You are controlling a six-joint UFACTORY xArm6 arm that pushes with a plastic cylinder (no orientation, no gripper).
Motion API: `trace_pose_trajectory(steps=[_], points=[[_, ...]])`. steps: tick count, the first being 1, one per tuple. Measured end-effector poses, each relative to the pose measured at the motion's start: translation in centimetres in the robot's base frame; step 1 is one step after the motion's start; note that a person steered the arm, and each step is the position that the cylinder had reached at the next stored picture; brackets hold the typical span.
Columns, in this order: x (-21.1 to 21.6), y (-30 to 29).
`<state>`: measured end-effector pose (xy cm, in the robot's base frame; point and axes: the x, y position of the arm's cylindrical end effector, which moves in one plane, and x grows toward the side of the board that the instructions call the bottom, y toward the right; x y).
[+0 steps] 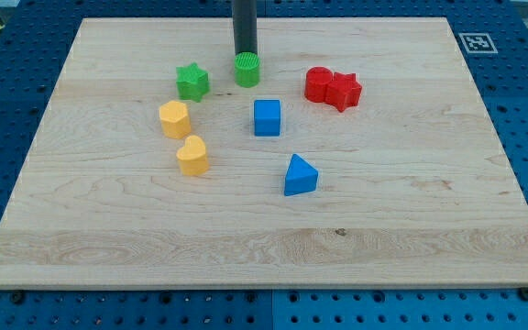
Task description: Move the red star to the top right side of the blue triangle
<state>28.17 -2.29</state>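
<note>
Red star (pixel 345 91), toward the table's top right and touching a red cylinder (pixel 318 84), looks light, rigid and smooth; push its top flank toward the blue triangle (pixel 301 175) near the table's centre. My tip (pixel 245 55) has no jaws; it stands behind the green cylinder (pixel 247 70). No readable writing, only a square marker (pixel 476 42).

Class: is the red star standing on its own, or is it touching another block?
Touching. The red star-shaped block sits pressed against the red round block on its left side in the view, with no wood visible between them.
</note>
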Motion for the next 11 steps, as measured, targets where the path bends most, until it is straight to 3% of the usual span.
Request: trace_pose_trajectory(steps=[2,3,9,10,11], points=[[-0.5,10.6],[1.1,12.6],[13.0,14.3],[13.1,18.4],[12.9,27.5]])
